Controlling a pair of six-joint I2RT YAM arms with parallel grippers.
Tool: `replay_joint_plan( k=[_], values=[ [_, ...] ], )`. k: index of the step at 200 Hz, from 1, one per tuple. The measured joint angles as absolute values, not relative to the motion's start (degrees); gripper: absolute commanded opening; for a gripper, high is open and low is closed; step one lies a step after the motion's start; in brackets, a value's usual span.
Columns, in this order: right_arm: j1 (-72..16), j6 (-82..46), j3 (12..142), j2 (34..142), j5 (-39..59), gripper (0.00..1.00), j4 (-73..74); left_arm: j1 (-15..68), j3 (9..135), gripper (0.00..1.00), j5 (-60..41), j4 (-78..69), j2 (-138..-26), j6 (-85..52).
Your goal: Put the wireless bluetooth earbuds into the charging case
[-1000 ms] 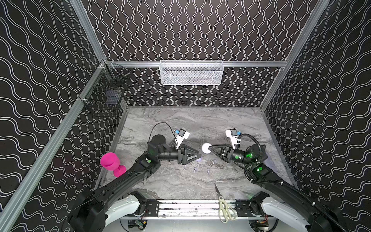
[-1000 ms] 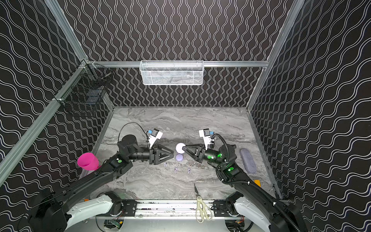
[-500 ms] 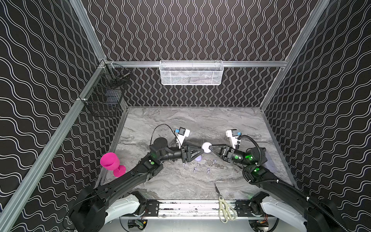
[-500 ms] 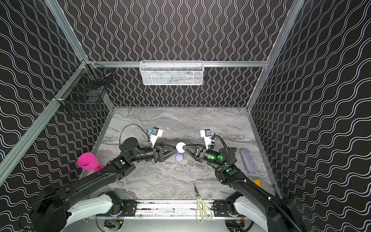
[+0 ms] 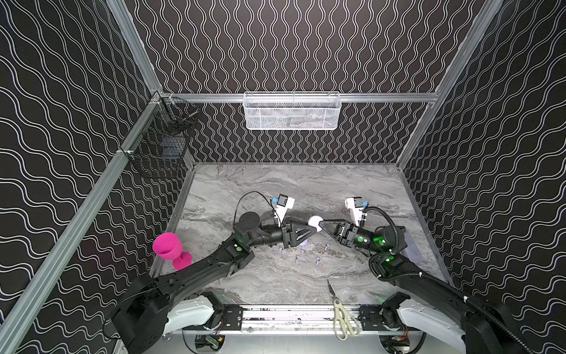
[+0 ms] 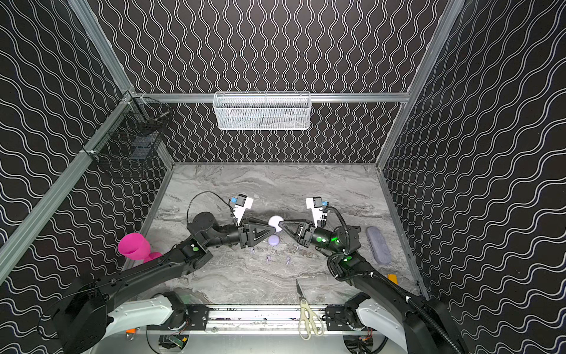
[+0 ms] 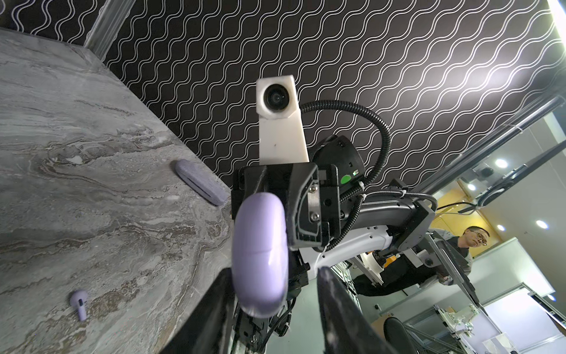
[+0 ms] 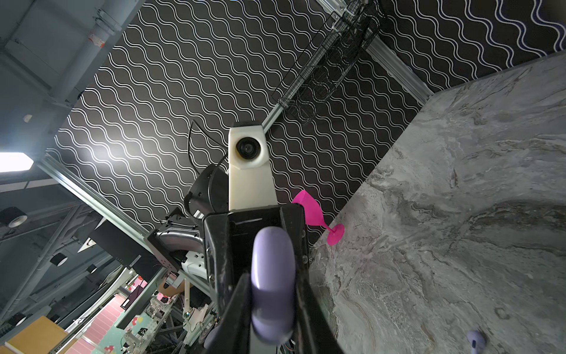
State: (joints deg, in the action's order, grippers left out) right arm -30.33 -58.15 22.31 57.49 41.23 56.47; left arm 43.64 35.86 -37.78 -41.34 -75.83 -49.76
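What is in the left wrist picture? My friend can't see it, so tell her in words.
A round lavender charging case fills the middle, pinched by the right gripper facing the camera, with the left gripper open around it. One tiny earbud and a long lavender pouch lie on the grey marble table.

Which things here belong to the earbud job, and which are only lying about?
Job:
- four earbuds on the table
- held case
- second case, on the table

Lying about:
- pink goblet
- scissors
- grey pouch
- white basket
- black basket
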Motion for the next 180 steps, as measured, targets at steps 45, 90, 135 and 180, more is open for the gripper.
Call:
replay_joint_plan(
  k=[45, 90, 135, 180],
  values=[
    [-30.3, -58.9, 22.1, 57.6, 41.2, 0.21, 57.5, 43.9, 35.9, 0.42, -37.2, -42.2, -75.9, -50.8],
    [-30.3, -59.4, 22.1, 58.0, 41.2, 0.21, 59.0, 44.0, 35.9, 0.34, -36.5, -43.5, -76.5, -51.0],
    [-30.3, -59.5, 22.1, 58.2, 41.3, 0.21, 59.7, 44.1, 36.1, 0.30, -36.3, -43.9, -77.1, -51.2],
    [-30.3, -59.5, 22.1, 58.8, 41.6, 0.21, 60.8, 44.1, 36.2, 0.27, -36.3, -44.2, -77.4, -52.3]
  ],
)
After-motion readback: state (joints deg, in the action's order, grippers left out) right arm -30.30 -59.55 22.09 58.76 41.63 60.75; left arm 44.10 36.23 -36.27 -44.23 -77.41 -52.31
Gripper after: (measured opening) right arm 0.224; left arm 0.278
